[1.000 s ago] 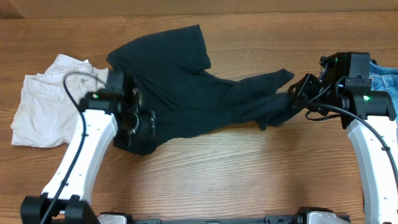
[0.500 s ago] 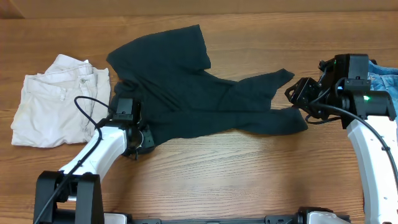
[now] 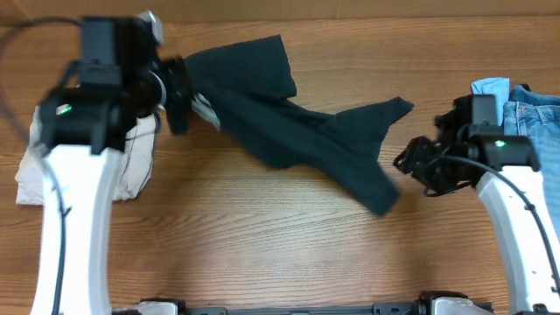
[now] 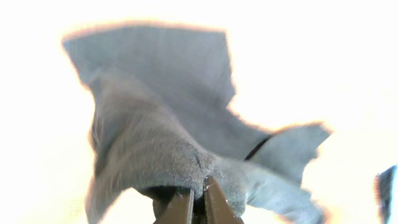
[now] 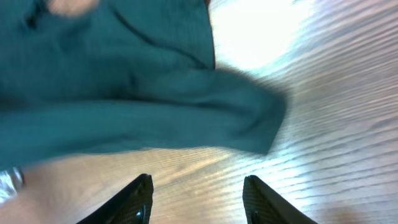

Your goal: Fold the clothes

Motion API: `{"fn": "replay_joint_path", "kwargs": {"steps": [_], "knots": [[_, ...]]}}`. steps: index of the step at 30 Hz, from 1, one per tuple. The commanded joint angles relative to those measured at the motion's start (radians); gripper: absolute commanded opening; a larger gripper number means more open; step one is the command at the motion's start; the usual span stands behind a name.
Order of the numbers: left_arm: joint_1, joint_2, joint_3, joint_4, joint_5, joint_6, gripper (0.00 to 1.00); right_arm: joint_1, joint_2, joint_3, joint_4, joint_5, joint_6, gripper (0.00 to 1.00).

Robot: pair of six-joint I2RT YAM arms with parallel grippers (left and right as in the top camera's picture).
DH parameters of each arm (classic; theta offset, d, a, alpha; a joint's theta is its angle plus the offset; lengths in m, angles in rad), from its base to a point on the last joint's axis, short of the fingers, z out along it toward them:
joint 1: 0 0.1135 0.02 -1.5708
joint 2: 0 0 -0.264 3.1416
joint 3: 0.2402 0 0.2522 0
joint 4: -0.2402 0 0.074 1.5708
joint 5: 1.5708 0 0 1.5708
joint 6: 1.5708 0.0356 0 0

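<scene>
The clothes, a dark teal T-shirt (image 3: 297, 131), hang stretched across the table's middle, lifted at the left end and trailing down to the right. My left gripper (image 3: 192, 96) is raised at the far left and shut on a bunched edge of the shirt. In the left wrist view the fingers (image 4: 180, 208) pinch the T-shirt (image 4: 155, 130) with no gap between them. My right gripper (image 3: 402, 163) stands open just right of the shirt's lower tip. In the right wrist view the right gripper (image 5: 198, 190) has only bare wood between its fingers, and the T-shirt (image 5: 124, 93) lies just ahead.
Cream-white shorts (image 3: 26, 179) lie at the left edge, mostly under the left arm. Blue jeans (image 3: 529, 98) sit at the far right behind the right arm. The wooden table (image 3: 262, 254) extends toward the front.
The left gripper has shut on the shirt's left edge and lifted it up toward the far left. The right gripper has let go of the shirt, opened and drawn back toward the front.
</scene>
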Motion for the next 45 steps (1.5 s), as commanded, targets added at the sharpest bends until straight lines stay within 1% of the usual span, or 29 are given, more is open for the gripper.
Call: {"fn": "replay_joint_path", "kwargs": {"steps": [1, 3, 4, 6, 10, 12, 16, 17, 18, 21, 23, 25, 28, 29, 30, 32, 36, 38, 39, 41, 43, 45], "knots": [[0.003, -0.014, 0.115, -0.010, 0.035, 0.020, 0.04, 0.066, 0.000, -0.103, 0.080, -0.154, -0.168, 0.50], [0.003, -0.014, 0.122, -0.007, 0.042, 0.020, 0.04, 0.103, 0.001, -0.142, 0.125, -0.198, -0.220, 0.51], [0.003, -0.014, 0.122, -0.007, 0.042, 0.020, 0.04, 0.148, 0.003, -0.167, 0.163, -0.198, -0.219, 0.56], [0.003, -0.014, 0.124, -0.003, 0.048, 0.020, 0.04, 0.182, 0.003, -0.176, 0.184, -0.197, -0.219, 0.58], [0.002, -0.014, 0.171, 0.041, 0.113, 0.028, 0.04, 0.271, 0.003, -0.177, 0.185, -0.193, -0.224, 0.58], [0.002, -0.014, 0.216, 0.063, 0.119, 0.027, 0.04, 0.320, 0.003, -0.177, 0.185, -0.181, -0.235, 0.58], [0.000, -0.014, 0.276, 0.069, 0.132, 0.027, 0.04, 0.426, 0.019, -0.177, 0.185, -0.069, -0.237, 0.59], [-0.003, -0.014, 0.283, 0.074, 0.156, 0.027, 0.04, 0.452, 0.034, -0.177, 0.186, -0.031, -0.233, 0.59], [-0.004, -0.015, 0.297, 0.106, 0.212, 0.025, 0.04, 0.474, 0.054, -0.177, 0.190, -0.007, -0.233, 0.60], [-0.005, -0.015, 0.358, 0.220, 0.336, -0.040, 0.04, 0.507, 0.095, -0.177, 0.227, 0.003, -0.235, 0.59], [-0.016, -0.015, 0.426, 0.267, 0.344, -0.056, 0.04, 0.514, 0.090, -0.173, 0.245, 0.002, -0.238, 0.60], [-0.026, -0.014, 0.511, 0.242, 0.284, -0.043, 0.04, 0.514, 0.076, -0.161, 0.249, -0.017, -0.243, 0.61], [-0.052, -0.014, 0.588, 0.156, 0.185, 0.028, 0.04, 0.514, 0.045, -0.143, 0.264, -0.116, -0.272, 0.63], [-0.068, -0.014, 0.603, 0.118, 0.130, 0.055, 0.04, 0.515, 0.031, -0.135, 0.278, -0.161, -0.271, 0.63], [-0.098, -0.014, 0.612, 0.068, 0.045, 0.094, 0.04, 0.515, 0.015, -0.127, 0.302, -0.212, -0.257, 0.63], [-0.155, -0.012, 0.612, 0.014, -0.098, 0.147, 0.04, 0.515, -0.003, -0.121, 0.352, -0.296, -0.198, 0.63], [-0.276, -0.009, 0.612, 0.033, -0.311, 0.229, 0.04, 0.518, -0.006, -0.121, 0.450, -0.420, -0.123, 0.63], [-0.350, -0.007, 0.612, 0.068, -0.441, 0.291, 0.04, 0.535, -0.006, -0.121, 0.497, -0.472, -0.123, 0.63], [-0.390, -0.002, 0.612, 0.085, -0.527, 0.322, 0.04, 0.548, -0.006, -0.121, 0.523, -0.478, -0.109, 0.63], [-0.433, 0.011, 0.612, 0.103, -0.653, 0.359, 0.04, 0.582, -0.006, -0.121, 0.576, -0.482, -0.073, 0.63], [-0.447, 0.027, 0.612, 0.103, -0.723, 0.365, 0.04, 0.620, -0.006, -0.121, 0.624, -0.481, -0.051, 0.63], [-0.451, 0.040, 0.612, 0.095, -0.747, 0.365, 0.04, 0.662, -0.006, -0.121, 0.668, -0.447, -0.036, 0.63]]}}
